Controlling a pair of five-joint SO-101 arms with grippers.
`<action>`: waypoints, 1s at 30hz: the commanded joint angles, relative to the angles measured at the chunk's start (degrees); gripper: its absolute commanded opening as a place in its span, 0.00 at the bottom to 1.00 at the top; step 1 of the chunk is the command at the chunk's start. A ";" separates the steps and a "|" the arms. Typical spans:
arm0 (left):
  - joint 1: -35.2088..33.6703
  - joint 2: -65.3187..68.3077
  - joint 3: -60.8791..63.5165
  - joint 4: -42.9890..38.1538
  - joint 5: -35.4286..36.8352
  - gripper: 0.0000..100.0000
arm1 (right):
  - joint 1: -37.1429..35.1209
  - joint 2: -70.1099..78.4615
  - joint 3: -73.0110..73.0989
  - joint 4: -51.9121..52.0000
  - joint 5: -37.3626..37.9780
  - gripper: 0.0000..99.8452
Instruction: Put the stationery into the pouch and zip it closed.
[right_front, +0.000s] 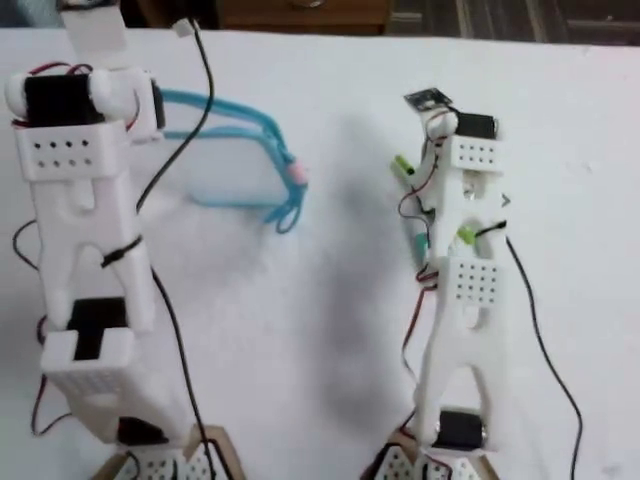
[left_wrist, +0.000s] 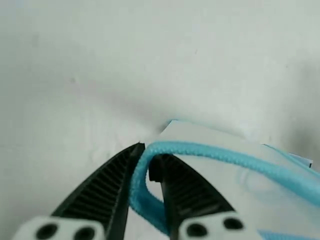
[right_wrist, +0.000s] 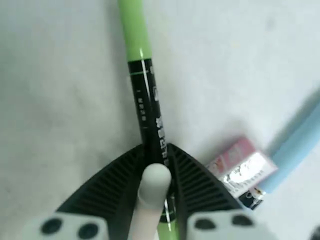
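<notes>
The left pincer (left_wrist: 147, 151) is clamped on the blue cord strap of the pouch (left_wrist: 235, 175). Right of the pouch, the right pincer (right_wrist: 155, 150) grips a green-and-black pen (right_wrist: 145, 95) near a pink eraser (right_wrist: 241, 167)

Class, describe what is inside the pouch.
Nothing shows through the clear pouch: no pens inside. A pen is outside, in the right hand. The left hand grips its blue cord strap, and that arm covers one end, so that part cannot be checked.

pouch (right_front: 235, 170): apparently open, at left arm (right_front: 85, 200) | green pen (right_front: 404, 165): beside right arm (right_front: 465, 290)
</notes>
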 joint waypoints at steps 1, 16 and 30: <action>0.79 -0.18 0.31 0.53 0.09 0.02 | -0.75 -0.92 -0.26 1.01 0.00 0.02; 0.79 -0.18 0.40 0.53 0.35 0.02 | -1.19 -25.54 0.44 1.19 -17.05 0.02; 0.44 -0.18 0.48 0.62 0.35 0.02 | -16.04 -63.96 46.24 1.01 -24.70 0.02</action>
